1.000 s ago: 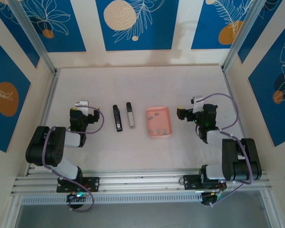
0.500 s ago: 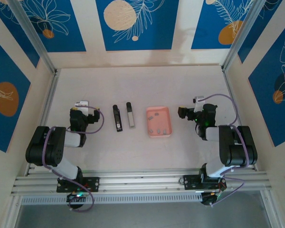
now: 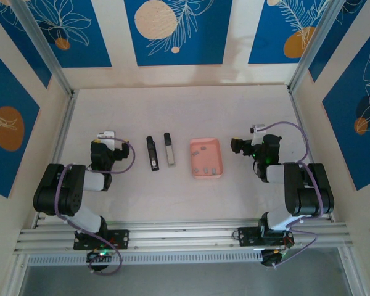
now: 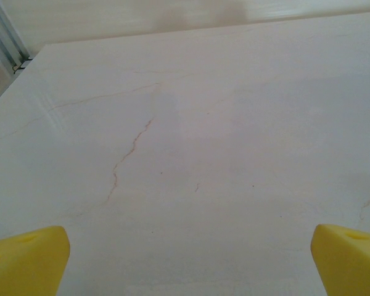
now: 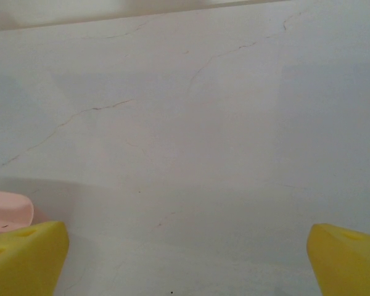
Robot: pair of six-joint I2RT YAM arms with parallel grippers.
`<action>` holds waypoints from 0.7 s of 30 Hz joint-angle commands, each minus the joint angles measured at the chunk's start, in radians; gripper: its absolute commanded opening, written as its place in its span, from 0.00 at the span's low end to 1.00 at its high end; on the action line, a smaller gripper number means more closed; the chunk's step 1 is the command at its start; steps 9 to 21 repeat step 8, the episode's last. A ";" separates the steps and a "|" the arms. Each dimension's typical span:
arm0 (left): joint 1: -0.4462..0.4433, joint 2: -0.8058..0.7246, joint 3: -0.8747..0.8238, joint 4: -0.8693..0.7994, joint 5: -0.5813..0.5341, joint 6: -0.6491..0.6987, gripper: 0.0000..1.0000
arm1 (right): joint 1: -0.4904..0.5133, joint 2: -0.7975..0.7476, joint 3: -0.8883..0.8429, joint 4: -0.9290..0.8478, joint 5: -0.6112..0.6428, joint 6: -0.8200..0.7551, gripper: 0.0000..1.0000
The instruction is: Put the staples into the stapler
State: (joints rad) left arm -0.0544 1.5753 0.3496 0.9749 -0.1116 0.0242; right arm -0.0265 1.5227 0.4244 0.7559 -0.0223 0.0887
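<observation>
While both arms are resting folded at the near side of the table (image 3: 172, 111), the stapler (image 3: 152, 154) is lying in two pieces near the middle. Its black bar (image 3: 152, 153) is sitting on the left and its silver-grey rail (image 3: 169, 149) just beside it on the right, not touching. Both long axes are running near-to-far, roughly parallel, with the bar tilting slightly. To their right, a shallow pink tray (image 3: 203, 148) is lying apart from the rail, holding the staples (image 3: 205, 168) as a few small dark strips loose on its floor. The tray is sitting between the stapler and the right fingers (image 5: 24, 259), with its corner showing at the lower left of the right wrist view. The left fingers (image 4: 24, 262) are hovering over table to the left of the bar. Both pairs are standing spread wide, holding nothing.
</observation>
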 commanded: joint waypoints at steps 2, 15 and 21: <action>0.004 -0.012 0.004 -0.001 0.024 -0.015 1.00 | 0.002 0.001 -0.001 0.036 0.018 0.009 0.99; 0.002 -0.014 -0.001 0.008 0.022 -0.014 1.00 | 0.002 0.002 0.000 0.036 0.016 0.010 0.99; 0.002 -0.014 -0.001 0.008 0.022 -0.014 1.00 | 0.002 0.002 0.000 0.036 0.016 0.010 0.99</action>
